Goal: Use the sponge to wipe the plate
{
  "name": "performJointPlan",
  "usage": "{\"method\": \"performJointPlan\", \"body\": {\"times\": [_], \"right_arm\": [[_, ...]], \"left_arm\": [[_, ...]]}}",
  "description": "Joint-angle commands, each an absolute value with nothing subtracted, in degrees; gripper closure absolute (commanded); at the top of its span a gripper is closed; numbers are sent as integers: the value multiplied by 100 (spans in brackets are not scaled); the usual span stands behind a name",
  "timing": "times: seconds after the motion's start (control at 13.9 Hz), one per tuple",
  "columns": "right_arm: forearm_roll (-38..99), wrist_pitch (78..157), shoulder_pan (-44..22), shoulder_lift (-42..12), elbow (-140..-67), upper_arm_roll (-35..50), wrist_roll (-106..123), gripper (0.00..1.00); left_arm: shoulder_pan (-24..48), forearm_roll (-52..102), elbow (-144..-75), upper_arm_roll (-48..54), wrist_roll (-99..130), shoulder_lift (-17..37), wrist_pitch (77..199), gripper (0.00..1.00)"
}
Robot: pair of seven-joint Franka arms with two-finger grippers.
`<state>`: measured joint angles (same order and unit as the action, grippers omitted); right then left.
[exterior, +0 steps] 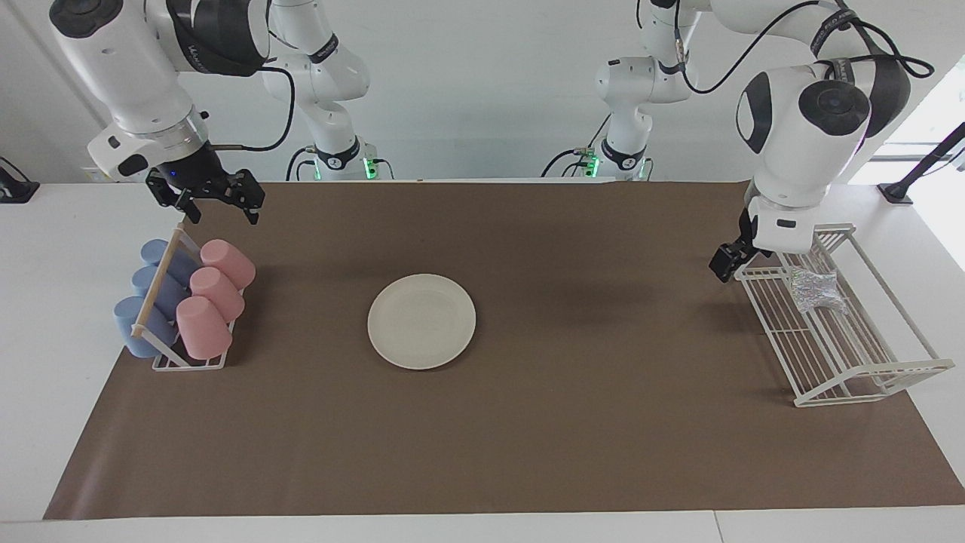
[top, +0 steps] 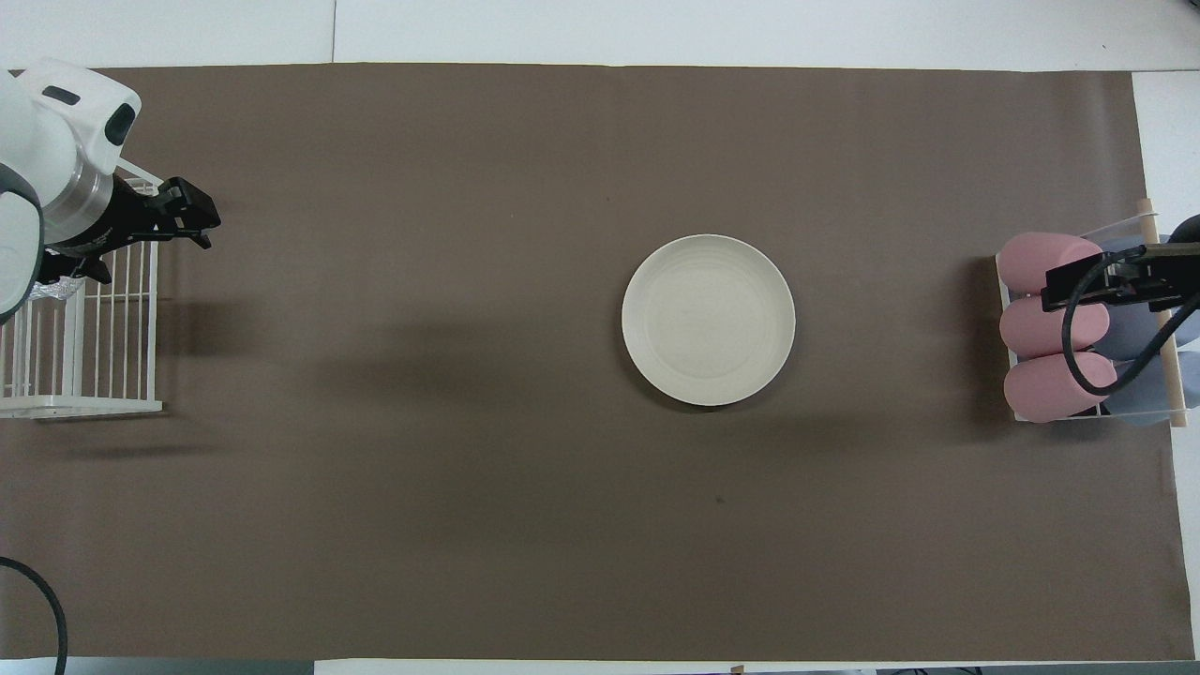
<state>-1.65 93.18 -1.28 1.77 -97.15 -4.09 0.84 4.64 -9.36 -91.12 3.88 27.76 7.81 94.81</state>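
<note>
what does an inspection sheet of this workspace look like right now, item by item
surface: brown paper mat on white table.
job's things: round cream-white plate mid-mat; glittery silver sponge in white wire rack at the left arm's end.
clutter: pink cups and blue cups in a small rack at the right arm's end.
grippers: left gripper open, empty, over the wire rack's edge; right gripper open, waiting over the cups.
cables: black cables on both arms.
surroundings: white wall; nothing else seen.
</note>
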Motion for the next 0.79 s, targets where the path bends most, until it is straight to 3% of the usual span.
{"method": "performJointPlan", "body": {"times": [0.0, 0.36, 0.72], "right_arm": [[-290, 9290, -132, 211, -9694, -378, -26, 0], [-290, 9299, -132, 220, -9694, -369, -35, 0], [-281, 9290, -132, 220, -9694, -369, -35, 0]], "left_arm": [[448, -424, -9132, 404, 2208, 431, 9001, 0], [466, -79, -9158, 466, 1234, -122, 8175, 0], [265, 374, -9097, 413, 88, -88, 8174, 0]]}}
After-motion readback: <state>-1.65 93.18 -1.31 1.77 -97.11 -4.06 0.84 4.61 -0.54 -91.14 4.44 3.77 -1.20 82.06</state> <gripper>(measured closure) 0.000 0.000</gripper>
